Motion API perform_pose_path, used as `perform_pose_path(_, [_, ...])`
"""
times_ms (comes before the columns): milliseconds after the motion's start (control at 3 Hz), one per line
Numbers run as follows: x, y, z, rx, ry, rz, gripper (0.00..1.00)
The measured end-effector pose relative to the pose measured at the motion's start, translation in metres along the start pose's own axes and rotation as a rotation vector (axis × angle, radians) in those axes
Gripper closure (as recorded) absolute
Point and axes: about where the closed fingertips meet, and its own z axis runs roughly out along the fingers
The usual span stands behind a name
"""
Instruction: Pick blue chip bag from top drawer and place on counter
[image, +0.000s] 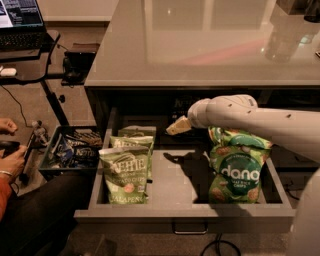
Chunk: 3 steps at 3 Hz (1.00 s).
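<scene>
The top drawer (185, 213) is pulled open below the glossy grey counter (200, 45). My gripper (177, 126) reaches in from the right on a white arm. It hangs over the drawer's middle back, just under the counter's edge, with nothing seen in it. The back of the drawer behind it is in deep shadow. I can just make out the blue chip bag there. Light green Kettle jalapeno bags (125, 172) stand in the drawer's left half. A green Dang bag (239, 169) stands at the right, partly under my arm.
A small grey crate (75, 150) of dark snack bags sits on the floor left of the drawer. A black desk with a laptop (20, 20) stands at the far left. A person's hands (10, 160) are at the left edge.
</scene>
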Motion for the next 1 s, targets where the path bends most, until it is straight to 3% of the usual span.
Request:
perform_pose_path(333, [0.006, 0.000, 0.020, -0.014, 0.018, 0.007, 0.00])
perform_pose_path(1000, [0.020, -0.004, 0.046, 0.004, 0.060, 0.011, 0.00])
